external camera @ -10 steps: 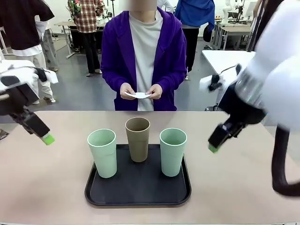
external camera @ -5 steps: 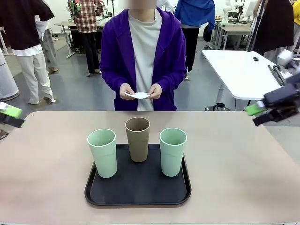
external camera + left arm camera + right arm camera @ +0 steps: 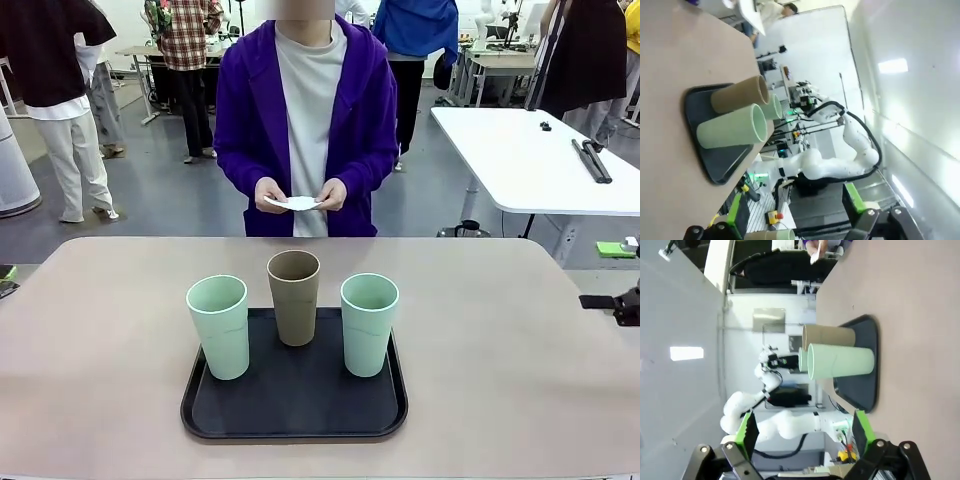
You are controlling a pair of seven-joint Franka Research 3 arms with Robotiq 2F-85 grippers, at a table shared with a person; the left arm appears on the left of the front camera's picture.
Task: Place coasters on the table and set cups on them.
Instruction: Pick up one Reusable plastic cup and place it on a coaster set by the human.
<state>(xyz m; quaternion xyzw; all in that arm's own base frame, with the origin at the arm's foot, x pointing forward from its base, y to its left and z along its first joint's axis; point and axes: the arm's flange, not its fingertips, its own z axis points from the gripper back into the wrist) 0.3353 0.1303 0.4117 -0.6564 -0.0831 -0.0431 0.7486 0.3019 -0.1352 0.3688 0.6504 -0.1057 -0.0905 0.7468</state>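
Fingers (image 3: 748,434) spread wide; cups (image 3: 295,312) stand upright.

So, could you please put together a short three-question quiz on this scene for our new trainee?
1. Multiple choice: the tan cup, left mint cup and right mint cup stand on: A) the black tray; B) coasters; C) a white cloth.
2. True or false: the tan cup stands nearer the person than both mint cups.
3. Fill in: the white coaster is held in ___.
Key: 1 A; 2 true; 3 the person's hands.
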